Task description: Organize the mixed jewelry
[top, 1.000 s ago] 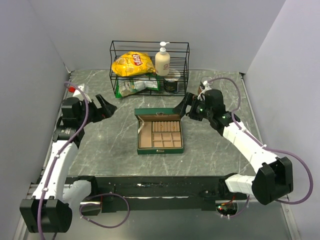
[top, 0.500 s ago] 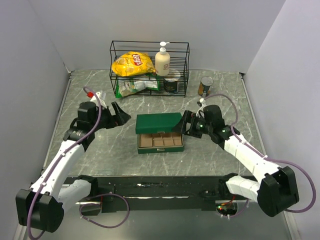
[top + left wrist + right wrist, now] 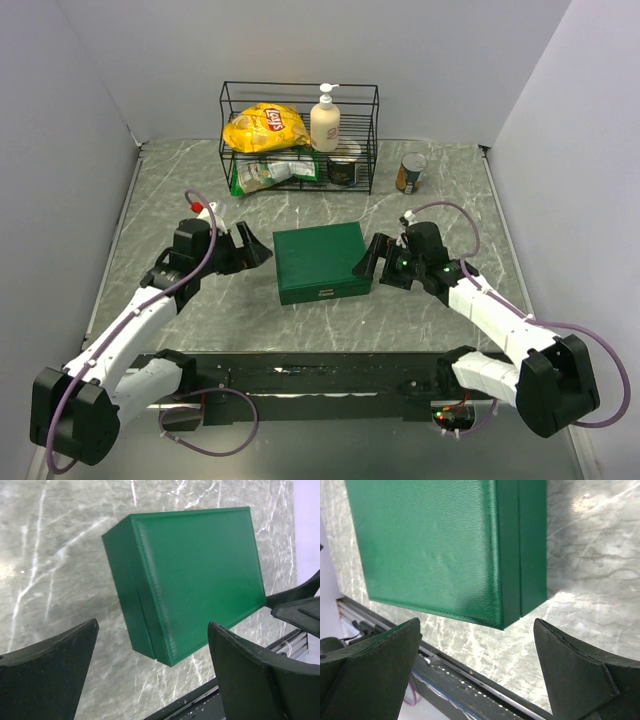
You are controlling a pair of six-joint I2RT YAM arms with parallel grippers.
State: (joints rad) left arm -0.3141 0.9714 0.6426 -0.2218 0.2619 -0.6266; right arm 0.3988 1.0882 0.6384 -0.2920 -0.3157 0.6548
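Observation:
The green box (image 3: pixel 322 262) lies shut in the middle of the marble table, its lid flat. The mixed jewelry is out of view. My left gripper (image 3: pixel 256 250) hovers just off the box's left side, open and empty. My right gripper (image 3: pixel 367 262) sits at the box's right side, also open with nothing between its fingers. In the left wrist view the box (image 3: pixel 200 570) fills the upper middle, beyond the left gripper (image 3: pixel 152 624). The right wrist view shows the box (image 3: pixel 430 545) and its side seam above the right gripper (image 3: pixel 476 621).
A black wire rack (image 3: pixel 298 100) at the back holds a yellow chip bag (image 3: pixel 265 126), a soap bottle (image 3: pixel 325 119) and small packets. A can (image 3: pixel 410 172) stands to its right. A black rail (image 3: pixel 320 370) runs along the near table edge.
The box lid has gone from standing open to fully shut. Both grippers have moved toward the near edge, the left one also inward, ending close to the box's sides.

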